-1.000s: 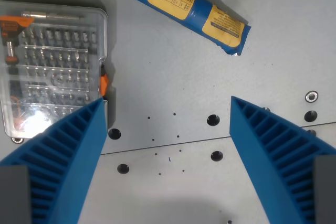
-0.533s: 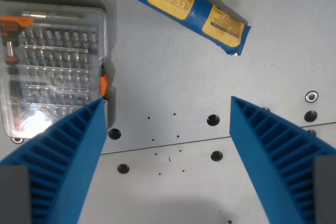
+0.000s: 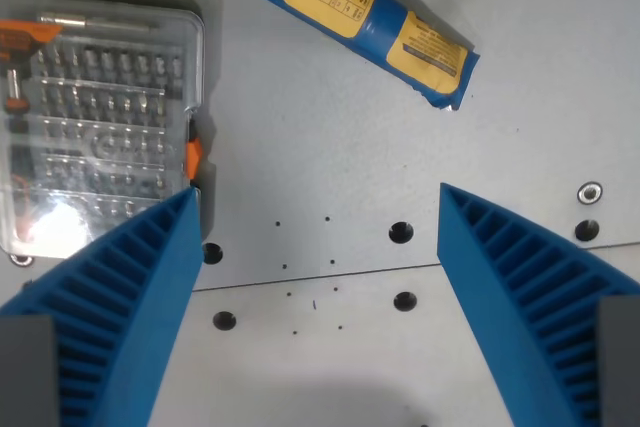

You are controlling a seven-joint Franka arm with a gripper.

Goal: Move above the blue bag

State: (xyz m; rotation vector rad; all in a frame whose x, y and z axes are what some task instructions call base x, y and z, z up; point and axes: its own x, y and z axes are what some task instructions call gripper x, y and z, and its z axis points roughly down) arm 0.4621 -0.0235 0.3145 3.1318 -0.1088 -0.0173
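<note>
— The blue bag (image 3: 362, 23), where is it for you?

— Toward the far edge of the table (image 3: 330, 157), lying slantwise, its yellow labels up. It shows at the top of the wrist view, well apart from my pincer (image 3: 315, 277), whose two blue fingers (image 3: 120, 307) stand wide apart with nothing between them but bare table and a few bolt holes.

— What could spoil the move?

— I judge two things. If I travel too little, I stop short over bare table, with the bag ahead of me rather than under me. If I drift toward the wrist view's left, I end up over the clear bit case (image 3: 100, 127), which lies just beside my left finger's line.

— Anything different from half a second ago?

— The whole scene has slid a little: the case and the bolt holes sit slightly left in the view, the bag a touch lower. That is my camera moving, not the things.
</note>
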